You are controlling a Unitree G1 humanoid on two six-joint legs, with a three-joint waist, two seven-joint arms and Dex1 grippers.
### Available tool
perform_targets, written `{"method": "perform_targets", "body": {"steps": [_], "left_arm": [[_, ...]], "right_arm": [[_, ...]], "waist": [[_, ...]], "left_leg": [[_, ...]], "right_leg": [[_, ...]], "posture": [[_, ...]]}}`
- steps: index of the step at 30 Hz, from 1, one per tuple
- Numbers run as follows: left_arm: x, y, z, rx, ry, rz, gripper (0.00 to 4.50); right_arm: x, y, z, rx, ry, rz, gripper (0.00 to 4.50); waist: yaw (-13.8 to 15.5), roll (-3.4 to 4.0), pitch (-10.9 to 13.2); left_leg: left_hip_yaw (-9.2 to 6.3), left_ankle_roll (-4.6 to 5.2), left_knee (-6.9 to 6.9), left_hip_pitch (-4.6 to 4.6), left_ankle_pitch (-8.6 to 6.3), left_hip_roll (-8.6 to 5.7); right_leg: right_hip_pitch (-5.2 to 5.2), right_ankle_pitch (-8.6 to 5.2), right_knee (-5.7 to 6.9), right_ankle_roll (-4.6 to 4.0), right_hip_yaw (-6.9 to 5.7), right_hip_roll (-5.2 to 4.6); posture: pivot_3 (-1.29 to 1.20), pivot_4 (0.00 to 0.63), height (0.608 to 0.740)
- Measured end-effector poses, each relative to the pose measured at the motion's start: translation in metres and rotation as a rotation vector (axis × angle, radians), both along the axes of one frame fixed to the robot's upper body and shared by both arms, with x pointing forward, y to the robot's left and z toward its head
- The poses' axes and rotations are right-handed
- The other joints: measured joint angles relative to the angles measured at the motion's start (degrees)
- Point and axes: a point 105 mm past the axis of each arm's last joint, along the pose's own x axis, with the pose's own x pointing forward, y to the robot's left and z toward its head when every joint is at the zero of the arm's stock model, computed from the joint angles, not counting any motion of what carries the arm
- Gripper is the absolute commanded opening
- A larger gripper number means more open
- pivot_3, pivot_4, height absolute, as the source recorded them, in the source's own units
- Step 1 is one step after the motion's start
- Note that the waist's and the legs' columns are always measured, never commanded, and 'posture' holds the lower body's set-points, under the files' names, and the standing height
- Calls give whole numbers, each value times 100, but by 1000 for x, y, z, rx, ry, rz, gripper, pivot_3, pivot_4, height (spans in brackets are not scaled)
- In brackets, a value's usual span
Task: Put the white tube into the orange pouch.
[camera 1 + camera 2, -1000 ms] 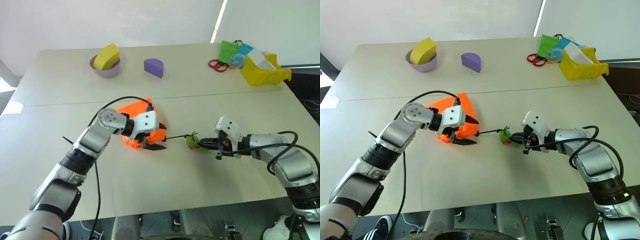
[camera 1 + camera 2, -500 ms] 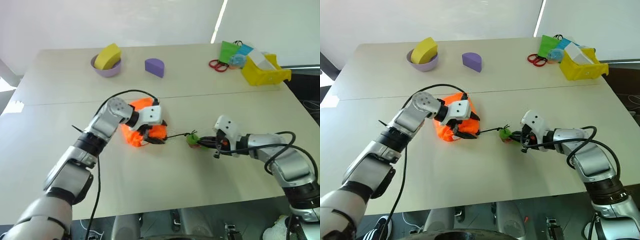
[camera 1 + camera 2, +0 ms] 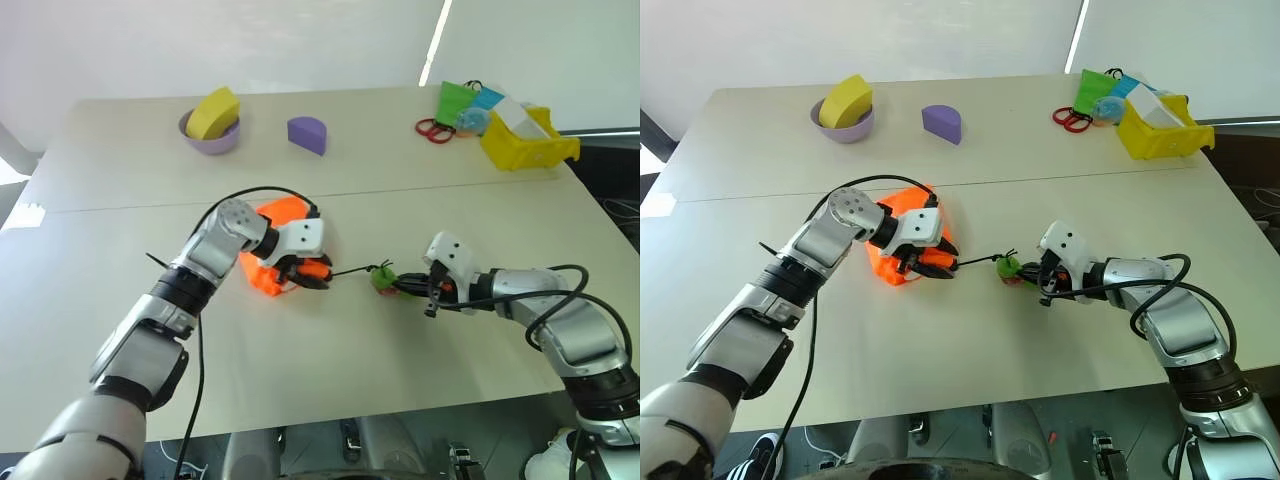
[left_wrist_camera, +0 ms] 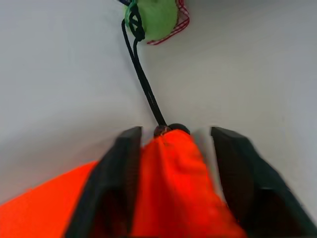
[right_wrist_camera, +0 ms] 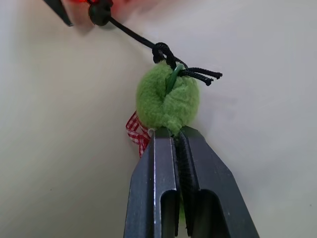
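The orange pouch [image 3: 283, 258] is lying bunched on the worktop [image 3: 330, 340] a little left of centre, just short of the seam that runs across the worktop. The left gripper [image 3: 306, 275] is reaching into its right-hand corner; in the left wrist view the two black fingers [image 4: 120, 163] are standing on either side of a fold of orange fabric, closing around it without visibly pressing it flat. A thin black cord [image 3: 352, 270] is running from that corner to the right, off the fabric, to a fuzzy green ball [image 5: 167, 98] with a scrap of red-checked cloth beneath it. The right gripper [image 5: 174, 136] is clamping the right-hand side of this green ball, its fingers nearly together. The white tube cannot be made out anywhere.

Between the two grippers the cord is crossing bare worktop. A wide bare strip is lying in front of both arms, down to the near edge. Well apart along the far edge are sitting a purple bowl [image 3: 207, 142] holding a yellow wedge [image 3: 213, 112], a purple half-round block [image 3: 307, 134], red scissors [image 3: 435, 130] and a yellow bin [image 3: 526, 145] at the far right corner.
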Motion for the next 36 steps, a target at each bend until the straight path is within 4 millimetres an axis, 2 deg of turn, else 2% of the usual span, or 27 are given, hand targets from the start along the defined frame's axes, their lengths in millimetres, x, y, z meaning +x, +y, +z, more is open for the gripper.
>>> {"method": "perform_targets", "body": {"steps": [1,13,14,15,19,36], "left_arm": [[-1,-1,0,-1,-2,-3,516],[-1,-3,2,13,-35,-14,516],[0,-4,2,3,-44,-10,1077],[1,-5,1,-2,-50,-4,1353],[-2,-4,1,-7,-35,-16,3327],[-3,-5,-1,9,-119,-73,3327]], "right_arm": [[0,0,0,0,0,0,0],[0,0,0,-2,-4,-1,0],[0,0,0,-3,-6,-3,0],[0,0,0,-4,-7,-4,0],[1,0,0,-6,-9,-5,0],[1,2,-1,-2,-13,-9,0]], "waist": [[-1,0,0],[3,0,-1],[5,1,-1],[5,0,-1],[-2,1,-1],[1,1,-1]], "left_leg": [[0,0,-1,0,0,0],[0,0,2,1,0,0],[0,0,3,1,0,0],[0,0,4,1,0,0],[0,0,4,1,0,0],[2,0,5,1,0,0]], "right_leg": [[0,0,0,0,0,0],[1,1,3,1,0,1],[1,1,3,1,0,1],[1,1,3,2,0,1],[1,1,4,2,0,0],[1,2,5,2,0,1]], "posture": [[0,150,734],[0,150,734],[0,150,734],[0,150,734],[0,150,734],[0,150,734]]}}
